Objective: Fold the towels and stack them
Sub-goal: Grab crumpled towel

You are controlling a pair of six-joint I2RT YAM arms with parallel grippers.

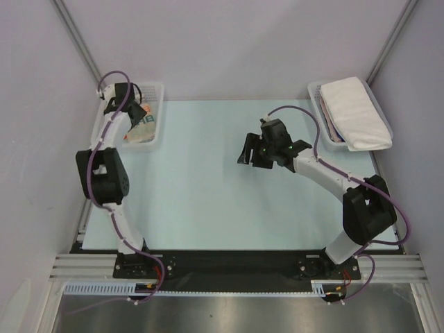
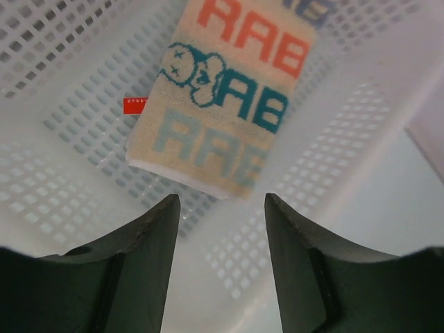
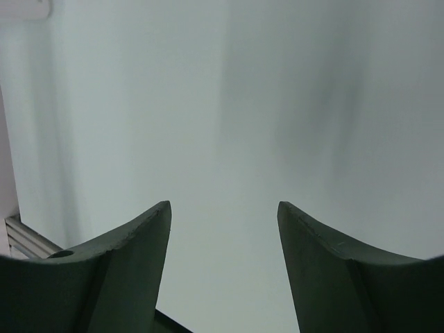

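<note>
Folded RABBIT towel (image 2: 222, 104): cream, with red and teal lettering and a white layer at its lower edge. It lies inside the left basket (image 1: 158, 94), on the mesh floor. A small red tag (image 2: 135, 105) sticks out at the towel's side.

Left fingers (image 2: 149, 243): directly above the left basket, pointing down at the towel's near edge. They are spread wide, with nothing between them, and are clear of the cloth.

White towel (image 1: 354, 111): folded and lying on top of the right basket (image 1: 313, 90), which stands across the counter (image 1: 208, 201) from the left basket, along the same far edge. A pinkish towel (image 1: 332, 132) shows beneath the white one.

Right fingers (image 3: 132, 257): well apart from the left basket, over bare counter and nearer the right basket. They are spread, with only the pale counter surface showing between them.

Left arm (image 1: 104, 173) rises along the near side of the left basket.
</note>
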